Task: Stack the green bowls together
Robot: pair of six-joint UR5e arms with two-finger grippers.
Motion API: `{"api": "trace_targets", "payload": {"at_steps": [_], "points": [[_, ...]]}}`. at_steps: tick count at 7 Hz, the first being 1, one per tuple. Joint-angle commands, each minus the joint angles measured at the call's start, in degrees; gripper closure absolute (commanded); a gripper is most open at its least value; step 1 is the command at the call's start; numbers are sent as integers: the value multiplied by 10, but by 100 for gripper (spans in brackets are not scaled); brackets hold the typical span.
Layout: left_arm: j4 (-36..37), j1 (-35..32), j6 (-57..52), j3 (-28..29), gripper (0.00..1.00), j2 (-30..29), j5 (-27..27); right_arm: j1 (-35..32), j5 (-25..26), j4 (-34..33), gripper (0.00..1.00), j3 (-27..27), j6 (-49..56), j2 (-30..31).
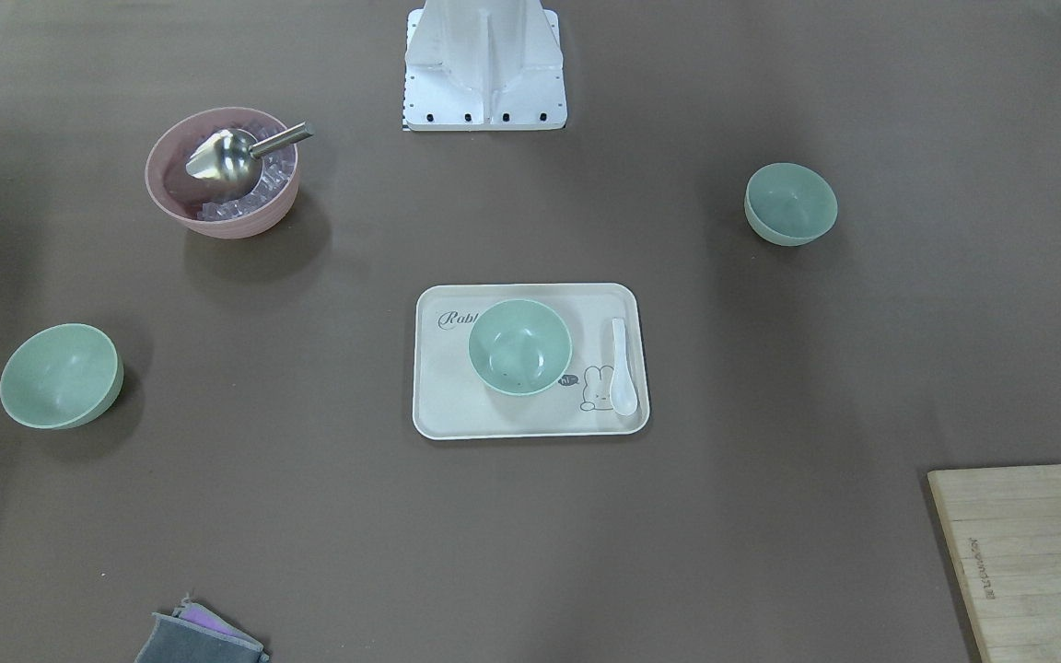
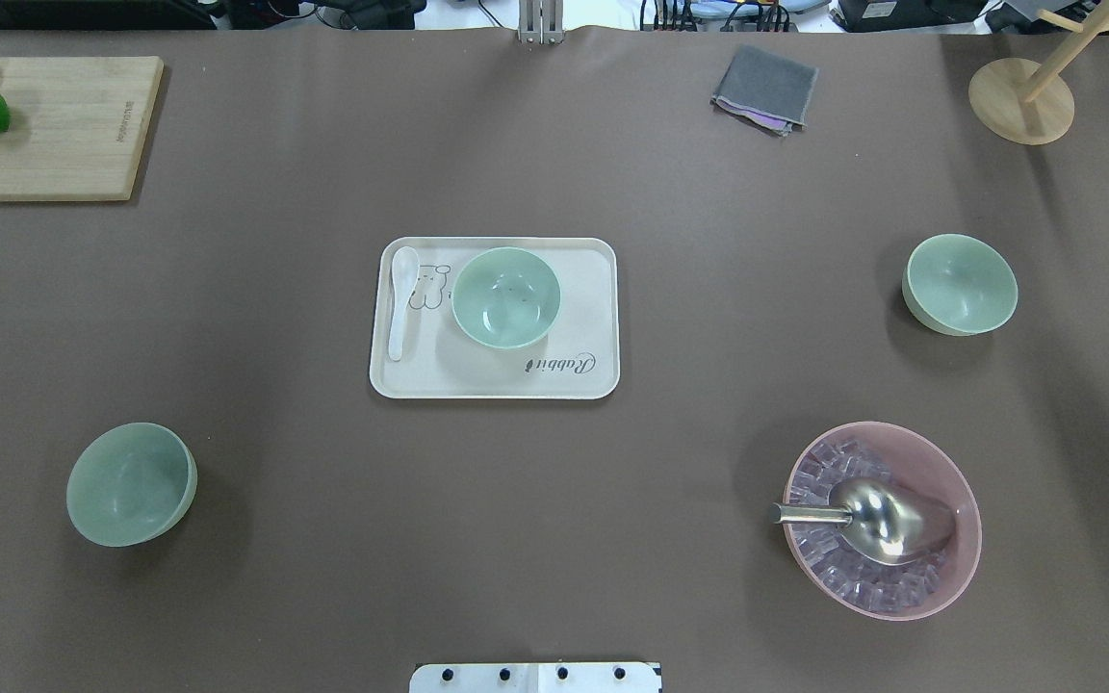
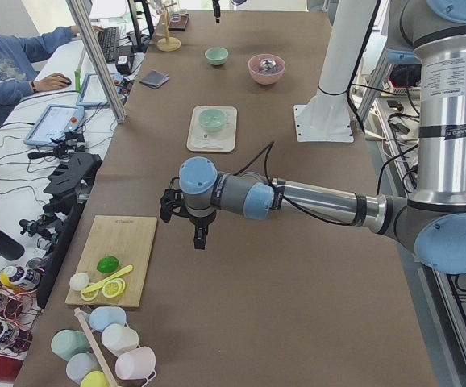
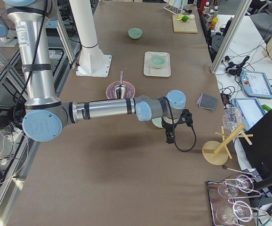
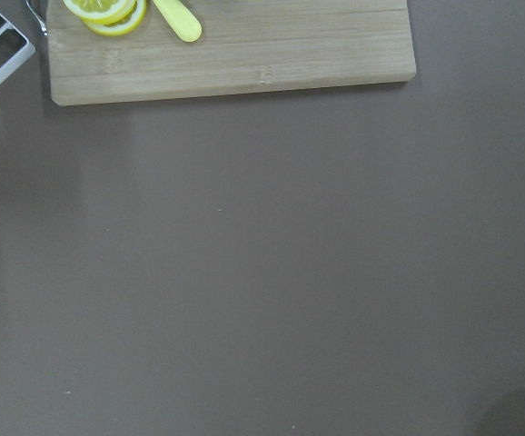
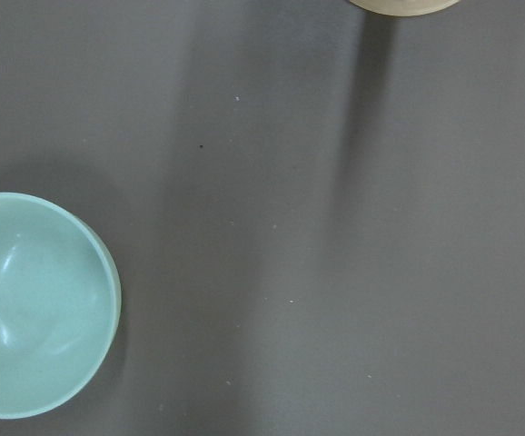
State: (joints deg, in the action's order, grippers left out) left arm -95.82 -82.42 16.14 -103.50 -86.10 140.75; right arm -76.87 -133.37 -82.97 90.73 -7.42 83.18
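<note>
Three pale green bowls stand apart on the brown table. One bowl [image 2: 506, 296] sits on the cream tray [image 2: 593, 375] in the middle. One bowl [image 2: 961, 284] is at the right and one bowl [image 2: 131, 484] at the near left. My right gripper [image 4: 170, 138] hangs above the table just beyond the right bowl, which shows at the lower left of the right wrist view [image 6: 26, 304]. My left gripper [image 3: 201, 239] hangs over bare table next to the cutting board [image 3: 116, 258]. I cannot tell whether either gripper is open or shut.
A pink bowl [image 2: 882, 520] with ice and a metal scoop stands at the near right. A white spoon [image 2: 400, 303] lies on the tray. A cutting board [image 2: 64, 144] with lemon and lime, a grey cloth [image 2: 764, 89] and a wooden stand [image 2: 1021, 101] line the far edge.
</note>
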Motion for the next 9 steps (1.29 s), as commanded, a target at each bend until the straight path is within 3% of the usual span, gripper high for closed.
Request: {"api": "trace_targets", "payload": {"at_steps": [1, 2, 4, 5, 6, 9], "points": [[-11, 53, 110, -43, 2, 6, -4, 56, 30, 46, 6, -19, -89, -22], [-52, 83, 153, -76, 2, 44, -9, 72, 33, 50, 6, -30, -93, -34], [-199, 159, 291, -75, 2, 82, -35, 92, 32, 50, 12, -57, -101, -60], [-223, 196, 319, -76, 2, 88, -70, 95, 33, 66, 17, -66, -102, -61], [-226, 205, 328, -77, 2, 93, -72, 104, 33, 83, 22, -79, -102, -65], [-246, 279, 354, -78, 3, 97, -104, 119, 30, 87, 26, -86, -102, -68]]}}
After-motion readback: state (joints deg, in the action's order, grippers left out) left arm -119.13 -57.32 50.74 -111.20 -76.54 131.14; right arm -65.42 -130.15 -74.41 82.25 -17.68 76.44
